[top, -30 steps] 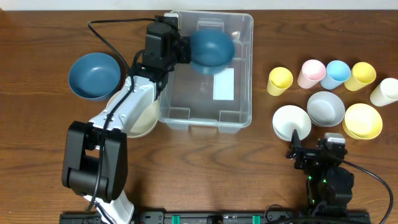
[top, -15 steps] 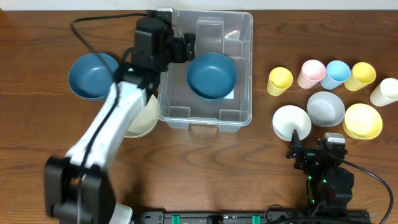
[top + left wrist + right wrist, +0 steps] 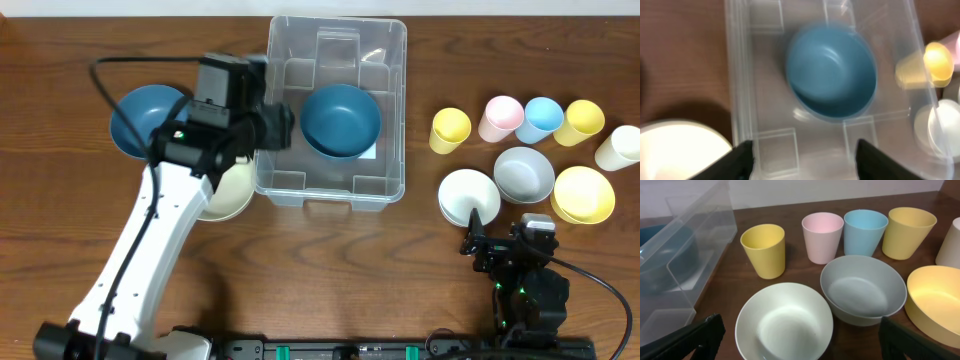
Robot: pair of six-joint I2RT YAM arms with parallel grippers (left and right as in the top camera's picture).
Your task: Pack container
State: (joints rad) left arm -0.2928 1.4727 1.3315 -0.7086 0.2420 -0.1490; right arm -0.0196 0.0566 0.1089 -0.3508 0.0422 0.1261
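The clear plastic container [image 3: 390, 45] stands at the back middle of the table. A dark blue bowl [image 3: 340, 120] rests upright inside it, over the white label. My left gripper [image 3: 278, 128] hovers at the container's left wall, apart from that bowl. In the left wrist view the bowl [image 3: 832, 72] lies ahead inside the container [image 3: 740, 100], and my left gripper [image 3: 802, 162] is open with nothing between its fingers. My right gripper [image 3: 474, 240] sits low at the front right, open, just short of a white bowl [image 3: 785, 322].
A second blue bowl [image 3: 140, 120] and a cream bowl [image 3: 228, 195] lie left of the container, partly under my left arm. At the right are several cups, among them yellow [image 3: 450, 130], pink [image 3: 500, 118] and blue [image 3: 543, 118], plus a grey bowl [image 3: 524, 172] and a yellow bowl [image 3: 583, 193].
My left gripper opened and let the blue bowl drop into the container, then rose and moved toward the front along the container's left wall. The right arm has not moved.
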